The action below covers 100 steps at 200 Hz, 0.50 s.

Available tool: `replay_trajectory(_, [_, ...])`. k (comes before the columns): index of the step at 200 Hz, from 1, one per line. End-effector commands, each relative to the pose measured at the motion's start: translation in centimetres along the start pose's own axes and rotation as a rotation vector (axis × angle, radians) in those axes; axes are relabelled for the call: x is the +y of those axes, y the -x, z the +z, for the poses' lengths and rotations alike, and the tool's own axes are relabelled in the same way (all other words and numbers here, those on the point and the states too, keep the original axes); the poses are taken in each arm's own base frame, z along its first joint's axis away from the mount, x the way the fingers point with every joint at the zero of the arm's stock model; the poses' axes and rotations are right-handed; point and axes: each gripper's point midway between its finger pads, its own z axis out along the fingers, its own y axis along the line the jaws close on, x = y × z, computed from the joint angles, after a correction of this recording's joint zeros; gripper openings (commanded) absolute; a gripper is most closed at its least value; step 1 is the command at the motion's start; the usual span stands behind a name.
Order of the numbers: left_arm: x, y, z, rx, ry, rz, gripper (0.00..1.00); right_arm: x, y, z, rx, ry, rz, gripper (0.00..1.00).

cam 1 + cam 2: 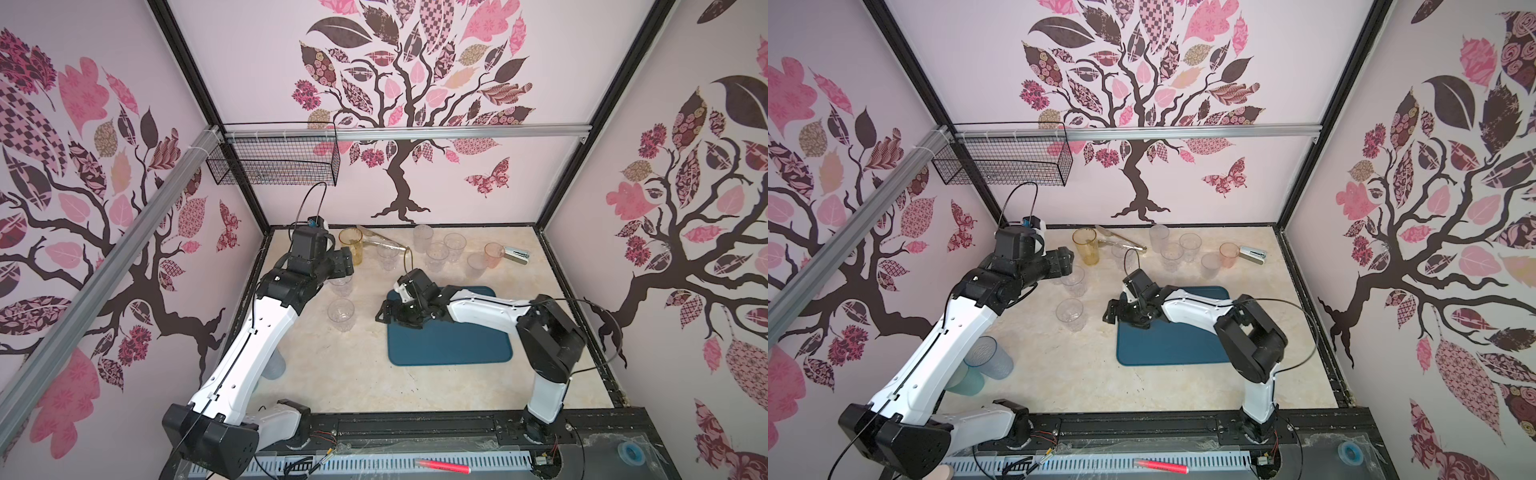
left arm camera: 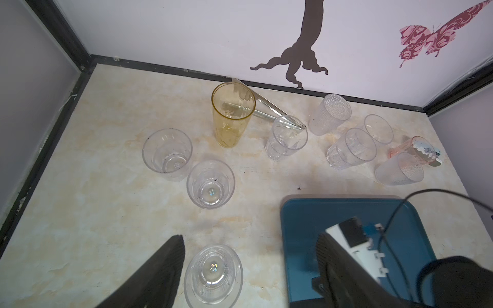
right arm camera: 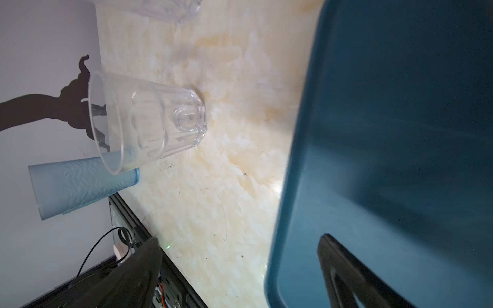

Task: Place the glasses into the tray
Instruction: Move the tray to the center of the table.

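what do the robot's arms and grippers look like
Both the left arm and right arm have white shell links with bulky black joints and thin black cables looping off them. The left gripper and right gripper are black, each with two flat tapering fingers.

Looks along a cream marbled surface (image 3: 226, 186) beside a dark teal tray (image 3: 400, 133) with a low rounded rim. Shows the black fingers (image 3: 346, 272) spread wide, one over the tray floor, the other blurred above bare surface, with the rim between them. Finds a clear faceted glass (image 3: 149, 125) apart from the tray, base on the surface, mouth seen against a pale wall (image 3: 40, 53) bearing a dark tree-trunk decal (image 3: 40, 114). Catches a frosted blue tumbler (image 3: 80, 184) just behind, partly visible through the clear rim. Clips another clear glass (image 3: 170, 8) at the frame edge. Takes in a thin black cable (image 3: 93, 248) by the surface's border.
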Motion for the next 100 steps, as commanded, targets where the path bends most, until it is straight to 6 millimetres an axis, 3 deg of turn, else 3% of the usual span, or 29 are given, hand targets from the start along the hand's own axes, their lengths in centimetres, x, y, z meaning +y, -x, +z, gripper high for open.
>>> replay_trajectory(1, [-1.5, -0.1, 0.1, 0.003, -0.047, -0.005, 0.8, -5.0, 2.8, -6.6, -0.124, -0.136, -0.006, 0.95])
replay_trajectory(41, [-7.4, -4.4, 2.4, 0.069, -0.153, 0.085, 0.81, -15.4, 5.2, -14.8, -0.279, -0.311, 0.167, 0.96])
replay_trajectory(64, [-11.3, -7.9, 3.8, 0.151, -0.211, 0.158, 0.81, -21.9, 5.1, -19.3, -0.364, -0.405, 0.344, 0.97])
replay_trajectory(83, [-13.8, -10.7, 4.9, 0.215, -0.251, 0.201, 0.81, -25.7, 4.0, -21.0, -0.434, -0.453, 0.491, 0.97])
replay_trajectory(100, [-15.7, -12.8, 5.5, 0.261, -0.284, 0.236, 0.81, -27.0, 3.6, -21.2, -0.477, -0.488, 0.539, 0.97])
